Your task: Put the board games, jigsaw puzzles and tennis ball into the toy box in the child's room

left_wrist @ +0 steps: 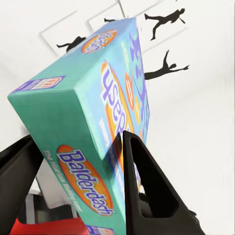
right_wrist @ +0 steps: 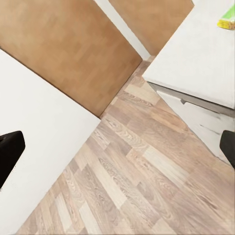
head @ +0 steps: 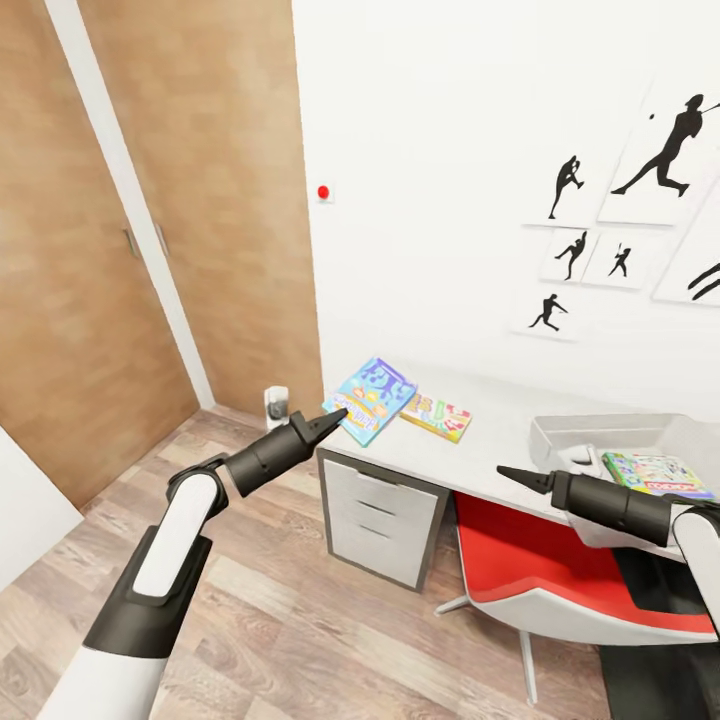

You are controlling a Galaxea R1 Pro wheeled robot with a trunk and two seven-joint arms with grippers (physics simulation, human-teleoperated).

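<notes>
The toy box [head: 560, 432], a pale grey bin with a flared rim on the light grey table [head: 500, 420], already holds the green-edged Monopoly game [head: 655, 475]. Your left gripper [head: 335, 418] is clamped on the light-blue Balderdash box [head: 372, 398] at the table's corner, so that one is in hand. The slim yellow-red-green game [head: 436, 416] lies just beside it, waiting. Your right gripper [head: 510, 474] hangs open and empty. Puzzles and ball: I can't tell.

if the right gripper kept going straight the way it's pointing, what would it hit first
Probably the wood floor. The right gripper has open air ahead in its wrist view, with floor dead centre and the desk edge off to one side. Depth is hard to judge.
</notes>
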